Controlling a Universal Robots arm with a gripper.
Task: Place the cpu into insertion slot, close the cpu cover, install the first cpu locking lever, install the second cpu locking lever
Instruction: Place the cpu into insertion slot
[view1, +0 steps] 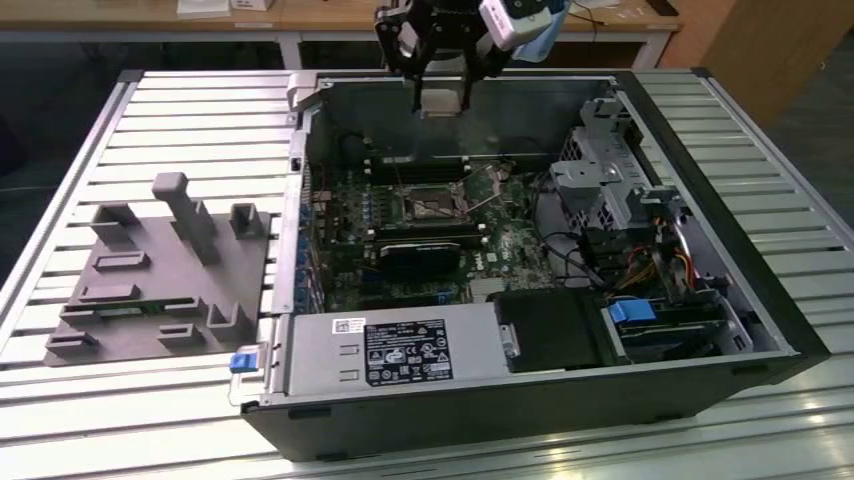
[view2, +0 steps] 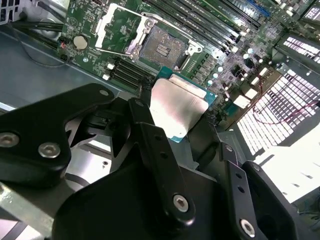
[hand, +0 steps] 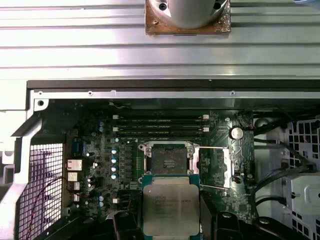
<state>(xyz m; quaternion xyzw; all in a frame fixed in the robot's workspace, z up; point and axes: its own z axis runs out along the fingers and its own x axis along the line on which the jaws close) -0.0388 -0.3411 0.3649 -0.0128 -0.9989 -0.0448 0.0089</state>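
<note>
My gripper (view1: 441, 100) hangs above the rear wall of the open computer case and is shut on the cpu (view2: 177, 107), a flat silver-topped chip with a teal edge. The same cpu (hand: 170, 207) shows between the black fingers (hand: 125, 222) in the first wrist view. Below on the green board lies the insertion slot (hand: 169, 159), its dark centre bare, which also shows in the exterior view (view1: 434, 207) and the second wrist view (view2: 167, 47). The cpu cover (hand: 215, 167) is swung open beside the slot, a silvery frame (view2: 120, 25) with a cut-out centre.
Long memory slots (hand: 160, 125) run beside the socket. A black fan block (view1: 414, 255), a power supply (view1: 387, 350) and a drive cage with cables (view1: 607, 185) crowd the case. A grey fixture (view1: 160, 270) sits on the slatted table at the exterior view's left.
</note>
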